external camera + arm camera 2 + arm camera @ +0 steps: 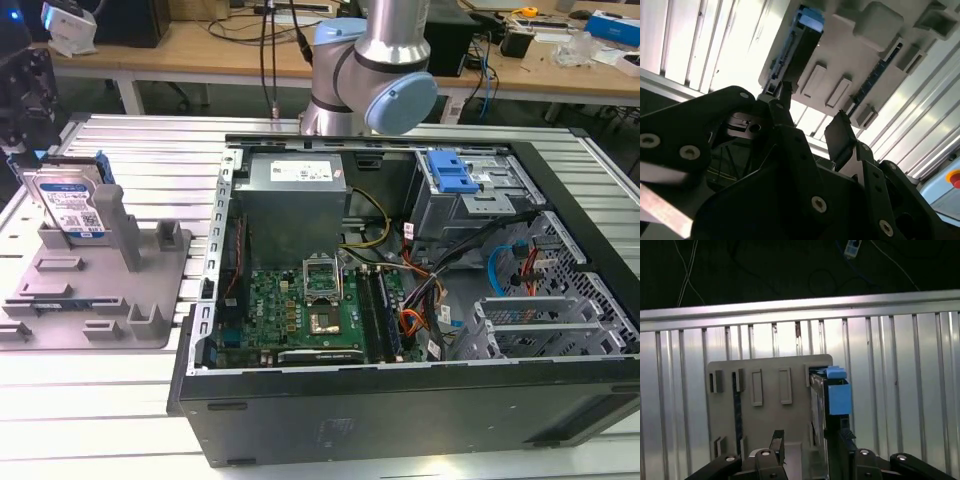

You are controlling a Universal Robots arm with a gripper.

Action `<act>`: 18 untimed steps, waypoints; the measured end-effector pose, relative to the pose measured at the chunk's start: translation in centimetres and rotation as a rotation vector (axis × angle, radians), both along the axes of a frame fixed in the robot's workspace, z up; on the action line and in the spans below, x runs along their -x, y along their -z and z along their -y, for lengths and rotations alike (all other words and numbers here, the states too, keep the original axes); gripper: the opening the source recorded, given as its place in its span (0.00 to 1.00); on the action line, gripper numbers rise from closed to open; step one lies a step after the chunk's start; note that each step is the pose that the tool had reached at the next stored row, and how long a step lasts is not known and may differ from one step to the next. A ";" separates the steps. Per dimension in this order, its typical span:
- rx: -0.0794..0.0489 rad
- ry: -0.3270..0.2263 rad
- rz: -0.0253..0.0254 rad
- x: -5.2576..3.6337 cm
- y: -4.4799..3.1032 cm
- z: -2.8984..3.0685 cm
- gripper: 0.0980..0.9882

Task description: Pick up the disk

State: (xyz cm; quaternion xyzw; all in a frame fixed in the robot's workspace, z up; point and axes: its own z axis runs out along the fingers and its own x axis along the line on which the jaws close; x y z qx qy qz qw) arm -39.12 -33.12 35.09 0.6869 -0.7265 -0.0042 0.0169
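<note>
The disk [68, 205] was seen in the exterior view stood on edge at the far side of the grey fixture [150, 270], label turned to the camera, next to an upright post [118, 225]. The fixture was laid on the slatted alu. table [100, 420], just beside the opened computer case [560, 400], which was set to the exterior view's right w/ its mobo [300, 310], PSU [295, 180] and blue-fronted drive cage [455, 175] exposed. The arm [375, 60] was seen behind the case. In both wrist views the gripper [812, 117] [810, 437] was seen over the fixture, jaws spread apart, nothing clamped btwn them. In the second wrist view the disk [796, 55] was seen edge-on, just past one fingertip [785, 97]; whether the two touched could not be told. In the first wrist view the disk's blue rail [837, 395] was lined up w/ one finger [840, 452], while the other finger [778, 437] was seen over the fixture's flat plate [770, 420].
</note>
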 end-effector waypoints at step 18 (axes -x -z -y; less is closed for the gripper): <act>0.003 -0.034 0.0001 2.98 0.14 -2.48 0.50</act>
